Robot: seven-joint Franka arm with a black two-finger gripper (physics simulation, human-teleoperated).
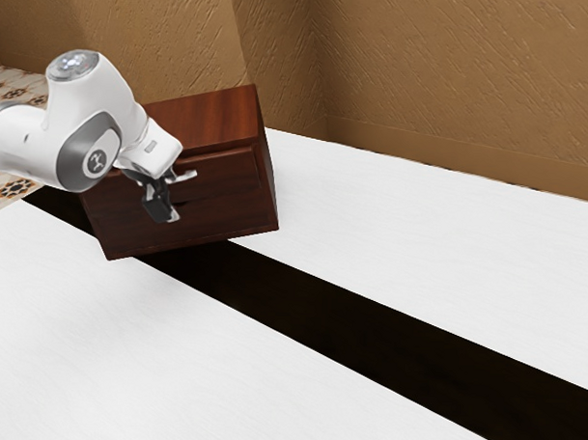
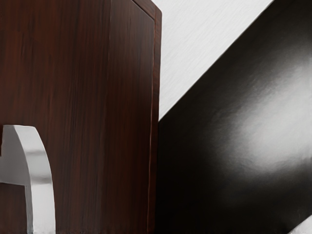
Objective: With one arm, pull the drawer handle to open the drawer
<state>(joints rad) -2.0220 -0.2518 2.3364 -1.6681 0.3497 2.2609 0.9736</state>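
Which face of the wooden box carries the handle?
The front face, where the gripper is, carries the silver handle; the top face is plain.

Dark reddish-brown wood-grain drawer (image 1: 218,188), silver handle (image 2: 29,170), white table (image 1: 419,244) with black stripe (image 1: 367,338).

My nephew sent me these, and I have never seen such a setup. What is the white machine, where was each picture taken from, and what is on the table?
The white machine is a robot arm, and the black gripper is its hand. One picture comes from a camera at the arm's side, the other from a camera on the hand. On the white table, crossed by a black stripe, stands a dark wooden cabinet with one drawer. The gripper is at the drawer's silver handle, seen close up in the wrist view. Whether it grips the handle I cannot tell. The drawer does not look pulled out.
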